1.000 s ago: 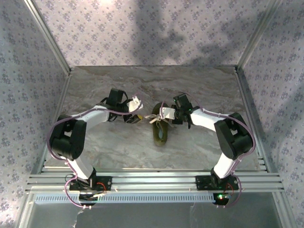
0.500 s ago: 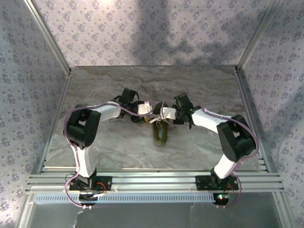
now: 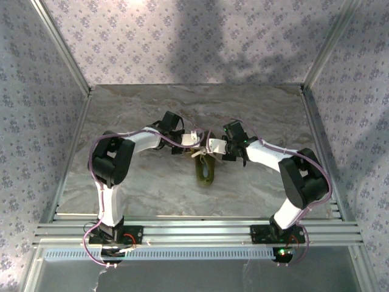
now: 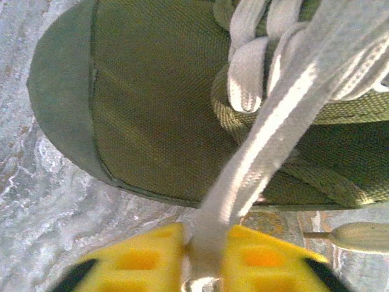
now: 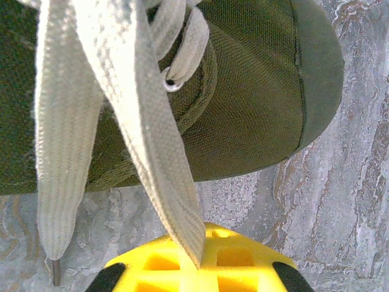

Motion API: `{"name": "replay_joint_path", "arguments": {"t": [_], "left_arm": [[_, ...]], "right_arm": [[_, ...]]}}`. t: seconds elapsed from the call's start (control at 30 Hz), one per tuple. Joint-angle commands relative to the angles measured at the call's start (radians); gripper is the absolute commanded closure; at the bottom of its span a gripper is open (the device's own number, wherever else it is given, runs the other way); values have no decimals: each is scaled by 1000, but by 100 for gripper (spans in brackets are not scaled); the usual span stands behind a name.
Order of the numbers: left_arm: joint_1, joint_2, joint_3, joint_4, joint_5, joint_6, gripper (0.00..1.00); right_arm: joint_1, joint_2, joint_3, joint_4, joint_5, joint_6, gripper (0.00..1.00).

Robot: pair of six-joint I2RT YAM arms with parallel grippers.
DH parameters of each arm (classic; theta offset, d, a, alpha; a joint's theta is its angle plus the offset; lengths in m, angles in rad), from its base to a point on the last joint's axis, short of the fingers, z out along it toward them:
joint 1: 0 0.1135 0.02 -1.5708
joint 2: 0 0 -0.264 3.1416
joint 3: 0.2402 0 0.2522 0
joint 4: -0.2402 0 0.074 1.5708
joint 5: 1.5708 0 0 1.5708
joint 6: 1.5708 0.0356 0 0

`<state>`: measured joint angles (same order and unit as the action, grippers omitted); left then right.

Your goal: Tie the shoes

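The tabletop [image 3: 152,194] is a flat surface with a grey, veined marble pattern; the same veining shows close up in the left wrist view [image 4: 42,207] and the right wrist view [image 5: 358,182]. It is enclosed on three sides by a back wall [image 3: 200,36], a left wall [image 3: 30,121] and a right wall [image 3: 361,121], all covered in pale wallpaper with a small repeating floral print, and slanted metal posts [image 3: 61,45] mark the corners. Horizontal aluminium rails [image 3: 194,230] run along the near edge, with a slotted strip [image 3: 182,253] just below them.
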<state>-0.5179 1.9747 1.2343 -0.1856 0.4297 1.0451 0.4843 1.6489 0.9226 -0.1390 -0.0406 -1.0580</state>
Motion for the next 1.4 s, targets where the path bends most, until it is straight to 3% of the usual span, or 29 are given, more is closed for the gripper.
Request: {"name": "replay_joint_path", "arguments": {"t": [0.0, 0.4, 0.87, 1.37], "left_arm": [[11, -47, -8, -54, 26, 28, 100], [47, -169, -8, -190, 41, -20, 100], [50, -171, -33, -268, -130, -123, 100], [61, -158, -85, -246, -193, -203, 100]], "right_arm": [[-9, -31, -10, -31, -16, 30, 100], [-24, -39, 17, -127, -43, 78, 100], [-30, 37, 175, -384, -21, 203, 100], [-82, 108, 226, -506, -42, 273, 100]]}}
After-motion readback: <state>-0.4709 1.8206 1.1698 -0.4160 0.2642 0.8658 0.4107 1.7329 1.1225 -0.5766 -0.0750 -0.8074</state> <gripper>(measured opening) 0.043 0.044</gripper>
